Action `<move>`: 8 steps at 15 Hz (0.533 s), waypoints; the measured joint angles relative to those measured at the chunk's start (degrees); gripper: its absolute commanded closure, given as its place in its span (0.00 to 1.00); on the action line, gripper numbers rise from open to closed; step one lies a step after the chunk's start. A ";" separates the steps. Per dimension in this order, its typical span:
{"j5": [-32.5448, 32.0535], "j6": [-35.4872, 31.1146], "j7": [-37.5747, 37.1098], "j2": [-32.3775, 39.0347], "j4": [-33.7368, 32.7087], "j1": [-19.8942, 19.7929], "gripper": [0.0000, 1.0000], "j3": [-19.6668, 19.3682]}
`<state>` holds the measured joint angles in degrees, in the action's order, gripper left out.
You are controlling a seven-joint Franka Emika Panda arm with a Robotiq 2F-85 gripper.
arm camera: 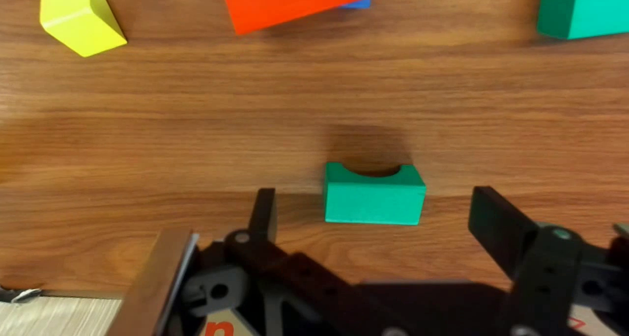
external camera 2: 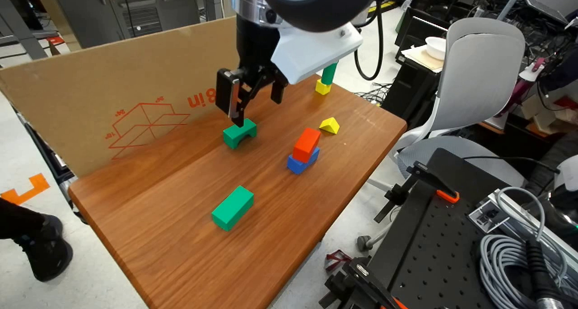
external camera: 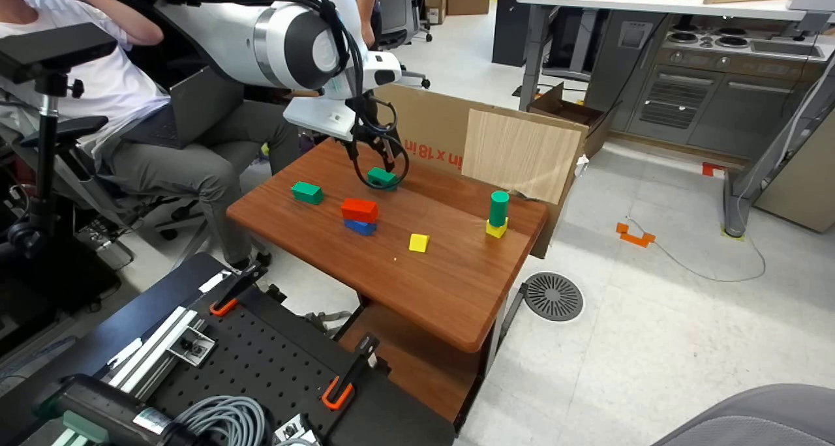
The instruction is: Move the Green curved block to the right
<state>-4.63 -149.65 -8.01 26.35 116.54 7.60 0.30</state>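
Note:
The green curved block (external camera: 381, 177) stands arch-like on the brown table, its curved cut-out facing down, as seen in an exterior view (external camera 2: 240, 133). In the wrist view the green curved block (arm camera: 373, 203) lies between the two fingers in the picture, with a gap on each side. My gripper (arm camera: 372, 198) is open and empty. In both exterior views the gripper (external camera: 370, 162) (external camera 2: 255, 109) hangs above the block, apart from the tabletop. A black cable loop crosses in front of the block in an exterior view.
A plain green block (external camera 2: 233, 208) lies on the table. A red block (external camera 2: 306, 144) rests on a blue block (external camera 2: 298, 165), near a yellow wedge (external camera 2: 330, 125). A green cylinder (external camera: 499, 208) stands on a yellow block (external camera: 496, 228). A cardboard wall (external camera 2: 135, 96) borders one table edge.

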 measured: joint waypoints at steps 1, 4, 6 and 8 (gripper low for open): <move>0.00 0.00 0.00 0.80 -0.92 0.05 0.00 0.00; 0.00 0.25 0.00 2.99 -3.55 0.12 0.00 -0.01; -0.02 0.75 0.00 4.68 -5.35 0.20 0.00 -0.28; -0.35 2.03 0.00 6.55 -7.27 0.39 0.00 -0.82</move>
<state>-4.98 -147.62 -8.01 32.90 109.27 7.99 -0.52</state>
